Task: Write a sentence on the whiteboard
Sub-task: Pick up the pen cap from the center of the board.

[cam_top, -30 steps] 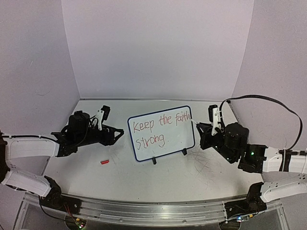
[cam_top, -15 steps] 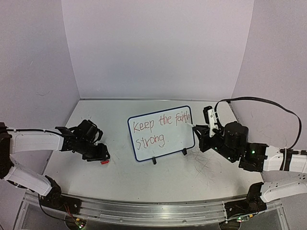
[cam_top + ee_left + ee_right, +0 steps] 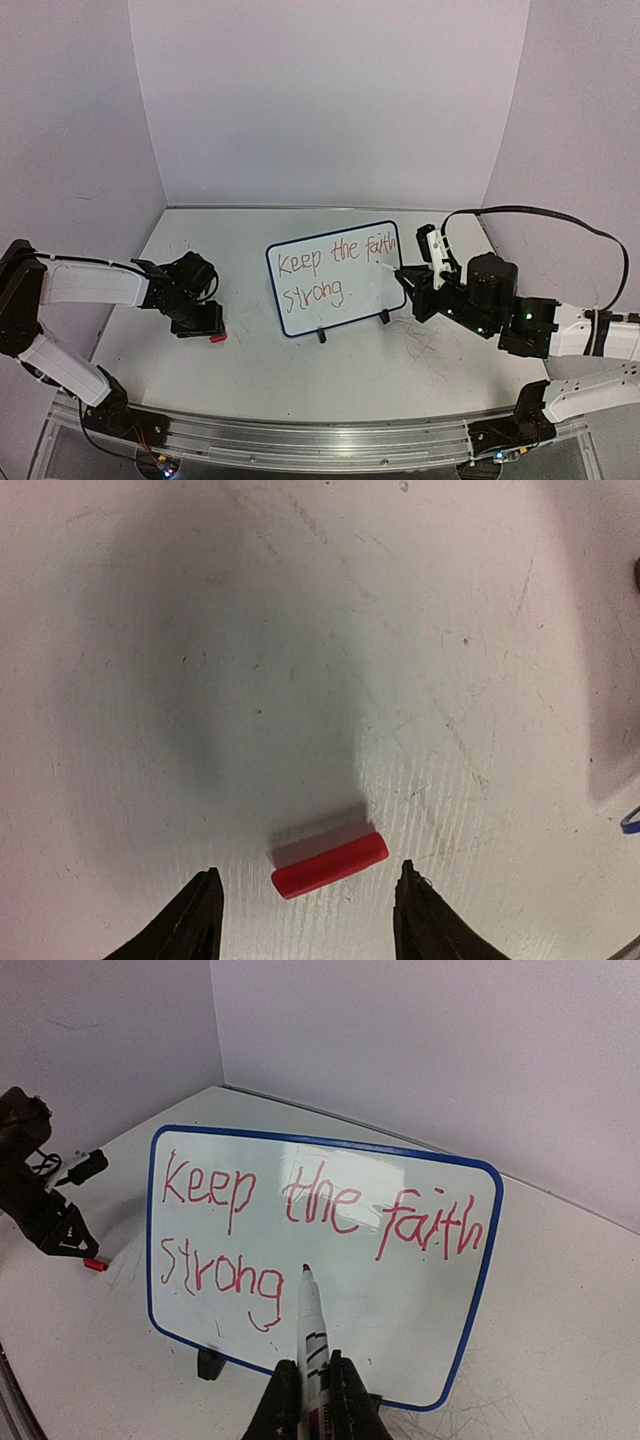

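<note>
"Where did the whiteboard point(image 3: 335, 278) stand?"
"Upright mid-table point(image 3: 400, 370), the red sentence point(image 3: 337, 262) facing the arms."
"The jaws?"
"The right gripper point(image 3: 310, 1400) clenched a marker point(image 3: 308, 1330); the left gripper point(image 3: 305, 920) hung parted astride a red cap point(image 3: 330, 864)."

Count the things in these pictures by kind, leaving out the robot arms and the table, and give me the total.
whiteboard: 1
marker, held in the right end effector: 1
red cap, lying on the table: 1
Total: 3
</note>
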